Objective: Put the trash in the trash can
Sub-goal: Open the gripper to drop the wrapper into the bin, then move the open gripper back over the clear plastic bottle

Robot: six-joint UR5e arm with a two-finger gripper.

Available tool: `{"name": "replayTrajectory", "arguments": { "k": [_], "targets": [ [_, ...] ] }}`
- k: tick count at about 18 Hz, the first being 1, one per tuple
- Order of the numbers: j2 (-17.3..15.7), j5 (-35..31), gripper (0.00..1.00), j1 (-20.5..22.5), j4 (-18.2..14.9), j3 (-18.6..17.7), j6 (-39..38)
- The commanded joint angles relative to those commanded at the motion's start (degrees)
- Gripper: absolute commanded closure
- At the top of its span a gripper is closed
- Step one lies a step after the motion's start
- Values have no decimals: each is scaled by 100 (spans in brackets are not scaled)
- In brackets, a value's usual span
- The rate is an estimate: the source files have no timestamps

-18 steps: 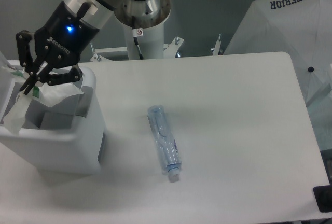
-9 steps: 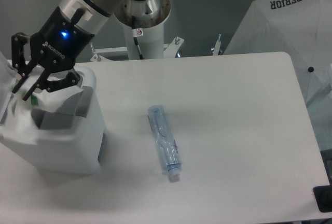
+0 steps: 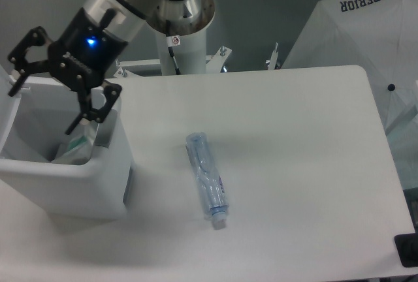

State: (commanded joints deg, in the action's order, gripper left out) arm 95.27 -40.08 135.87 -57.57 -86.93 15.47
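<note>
The claw (image 3: pixel 44 107) hung spread apart and empty above the trash can (image 3: pixel 78 181); the wrapper (image 3: pixel 73 149) lay inside, the bottle (image 3: pixel 207 179) on the tabletop (image 3: pixel 294 164)

Legible text: "SUPERIOR" in dark capitals on the white umbrella canopy (image 3: pixel 366 31), upper right, running at a slant. Small red-and-white sticker (image 3: pixel 174 40) on the arm's base column: content too small to read. Bottle (image 3: pixel 208 179) label shows blue marks only, not readable.

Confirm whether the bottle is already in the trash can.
No, the bottle lies on the table, apart from the trash can.
</note>
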Motion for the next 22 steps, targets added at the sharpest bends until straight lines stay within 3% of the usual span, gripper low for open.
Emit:
{"name": "replayTrajectory", "arguments": {
  "k": [4,8,12,19,22],
  "targets": [
    [114,-44,0,326,-9,158,0],
    [483,-367,0,572,-26,229,0],
    [615,-808,0,608,-44,334,0],
    [1186,-1380,0,625,-88,817,-26],
    [1414,-1598,0,730,-123,809,9]
  ]
}}
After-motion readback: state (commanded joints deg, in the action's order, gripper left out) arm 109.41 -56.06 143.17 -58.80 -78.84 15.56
